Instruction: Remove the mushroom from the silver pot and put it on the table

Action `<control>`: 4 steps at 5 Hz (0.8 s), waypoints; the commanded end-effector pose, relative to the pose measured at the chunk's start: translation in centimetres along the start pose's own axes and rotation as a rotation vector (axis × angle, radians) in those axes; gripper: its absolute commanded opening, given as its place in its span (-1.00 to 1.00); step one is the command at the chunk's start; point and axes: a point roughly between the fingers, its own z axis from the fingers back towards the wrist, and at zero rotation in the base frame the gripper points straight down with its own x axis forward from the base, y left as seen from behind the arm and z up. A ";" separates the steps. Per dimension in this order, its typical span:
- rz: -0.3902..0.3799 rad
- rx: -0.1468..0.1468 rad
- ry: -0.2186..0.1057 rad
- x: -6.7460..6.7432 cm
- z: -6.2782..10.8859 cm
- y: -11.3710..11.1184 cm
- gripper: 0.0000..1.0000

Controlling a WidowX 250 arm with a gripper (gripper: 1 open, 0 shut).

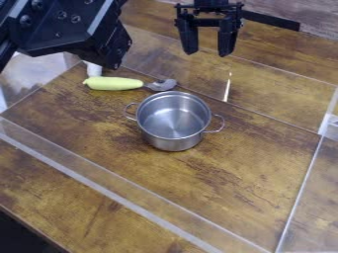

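The brown wooden desk [251,203] carried the steel pot [173,121] near its middle. Your gripper [209,50] stood wide open, holding nothing. You couldn't make out the mushroom inside; it would likely be light, soft and bruisable, best pinched gently around its cap.

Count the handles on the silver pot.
2: the pot has one loop handle on its left side and another on its right side, as pictured.

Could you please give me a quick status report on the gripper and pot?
Gripper open, away from pot. Silver pot upright on table, no mushroom visible inside.
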 end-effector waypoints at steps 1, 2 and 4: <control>-0.142 -0.084 0.086 -1.3 5.4 2.4 1.00; -0.134 -0.099 0.100 -1.4 5.4 2.7 1.00; -0.138 -0.128 0.130 -1.5 5.4 0.6 1.00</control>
